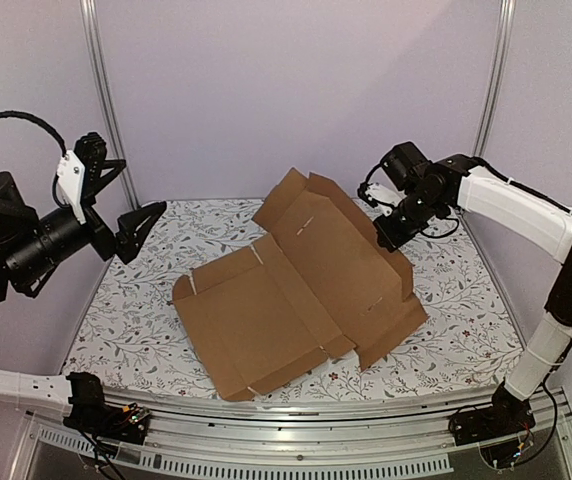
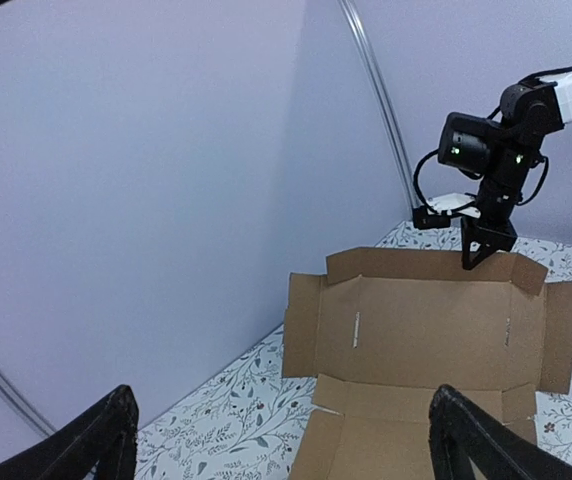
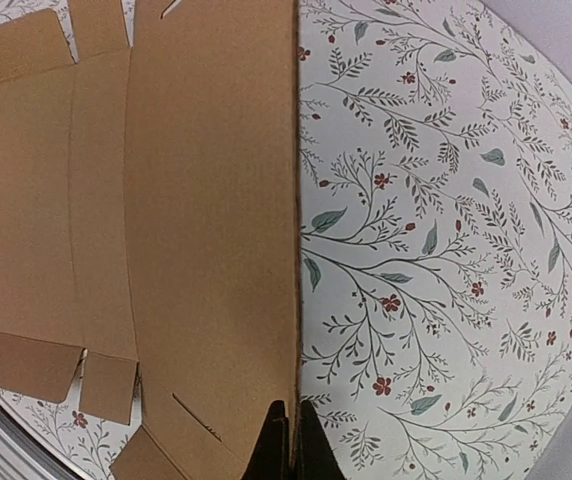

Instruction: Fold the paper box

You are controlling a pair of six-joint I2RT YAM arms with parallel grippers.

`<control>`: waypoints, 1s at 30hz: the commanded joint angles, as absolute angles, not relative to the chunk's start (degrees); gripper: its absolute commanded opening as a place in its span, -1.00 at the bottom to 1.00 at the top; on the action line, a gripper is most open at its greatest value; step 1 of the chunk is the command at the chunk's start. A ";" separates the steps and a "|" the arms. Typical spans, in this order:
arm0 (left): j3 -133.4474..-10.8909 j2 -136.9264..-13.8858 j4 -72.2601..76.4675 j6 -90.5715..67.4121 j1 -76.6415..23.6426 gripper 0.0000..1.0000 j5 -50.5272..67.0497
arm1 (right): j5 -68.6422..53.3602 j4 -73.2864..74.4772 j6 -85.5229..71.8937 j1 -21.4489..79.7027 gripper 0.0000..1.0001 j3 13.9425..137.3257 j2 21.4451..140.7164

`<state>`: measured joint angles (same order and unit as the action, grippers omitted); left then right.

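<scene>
Wrist view shows right gripper (image 3: 290, 420) clenched, seemingly on the paper box (image 3: 196, 200) edge; left gripper (image 2: 283, 395) gapes.

The paper box (image 1: 296, 290) is plain brown, unprinted cardboard on every visible panel and flap, with the creases showing only as slightly darker lines. The surface (image 1: 466, 320) carries a white covering printed all over with a floral pattern of grey-green stems and leaves and small red blossoms, and behind it the walls (image 1: 296, 90) are a uniform pale lilac, framed by silver metal posts (image 1: 99, 80). The left arm (image 1: 36, 245) is black with a white bracket, and the right arm (image 1: 516, 205) has white links, black joints and small green lights (image 2: 456, 152).
</scene>
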<state>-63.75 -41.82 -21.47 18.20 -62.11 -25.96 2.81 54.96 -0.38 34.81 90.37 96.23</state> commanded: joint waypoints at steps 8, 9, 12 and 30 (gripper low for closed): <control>-58.45 -41.70 -25.13 12.48 -62.67 0.99 -27.30 | 12.77 56.38 22.96 38.83 -1.00 99.60 104.79; -57.84 -41.65 -24.78 11.77 -62.67 0.99 -27.66 | 13.49 55.82 25.27 39.19 -1.00 99.89 105.20; -56.52 -42.15 -23.91 8.43 -62.71 0.99 -28.79 | 13.52 54.69 29.53 39.68 -1.00 101.03 106.20; -48.92 -46.51 -10.01 -3.76 -62.58 0.64 -32.28 | 18.35 47.49 41.96 46.51 -1.00 97.90 105.77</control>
